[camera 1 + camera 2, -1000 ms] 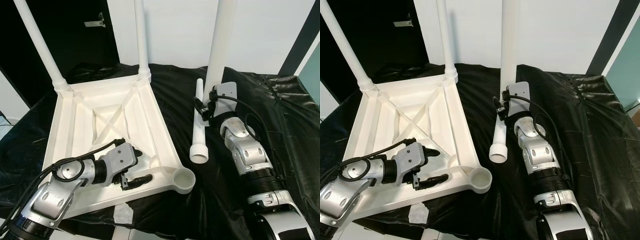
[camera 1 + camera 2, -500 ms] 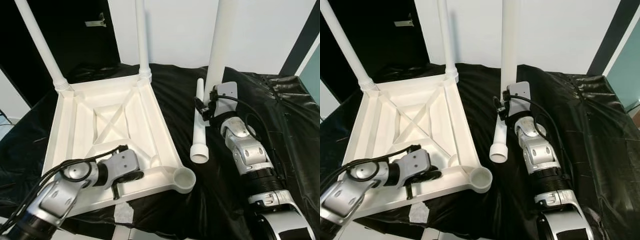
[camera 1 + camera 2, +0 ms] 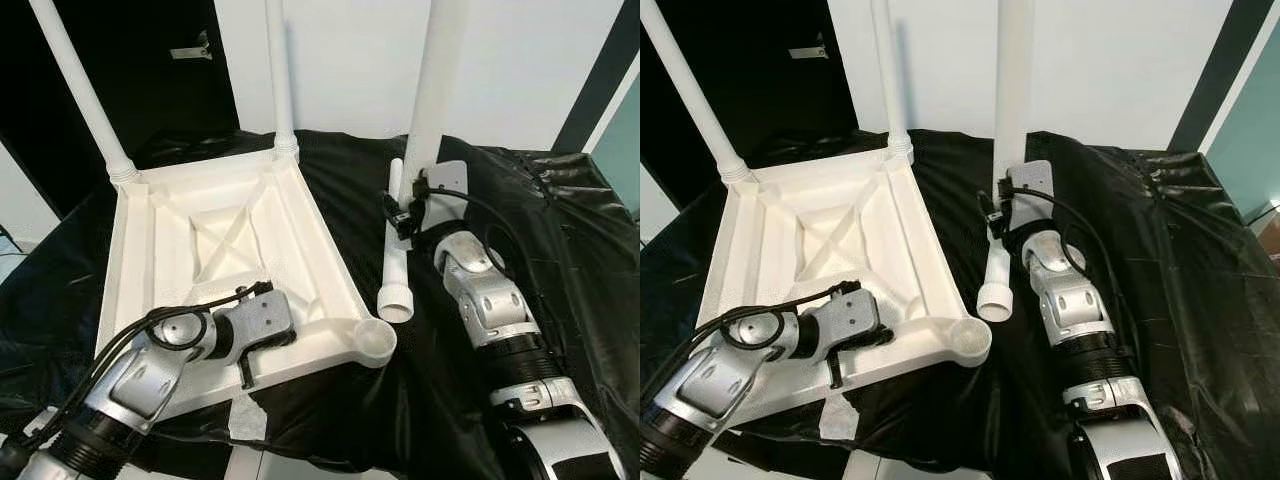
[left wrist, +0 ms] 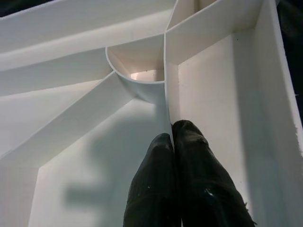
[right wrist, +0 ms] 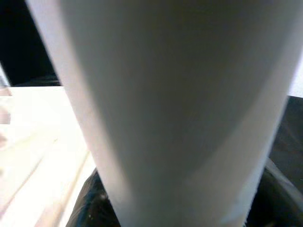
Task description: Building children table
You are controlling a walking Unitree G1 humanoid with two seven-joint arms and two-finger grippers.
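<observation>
From the left eye view, you have the children table top (image 3: 215,245) lying upside down on the black sheet (image 3: 560,230), two legs already standing in its far corners, so the open sockets face up for the rest. Your left gripper (image 3: 243,372) sits at the near rim — I judge it is steadying the top. Your right gripper (image 3: 405,215) is clamped on a white leg (image 3: 425,110) held upright, ready to carry to the empty corner socket (image 3: 372,340); a spare leg (image 3: 397,255) lies just beside it on the sheet.

In the right eye view, compared with a second ago, your left arm has swung closer to the near rim and its fingers now point down onto a rib inside the top.

In the left wrist view, the fingers (image 4: 156,189) are closed on a rib, gripping it between them, beside a round socket.

In the right wrist view, the gripped leg looms close — the fingers are hidden behind it.
</observation>
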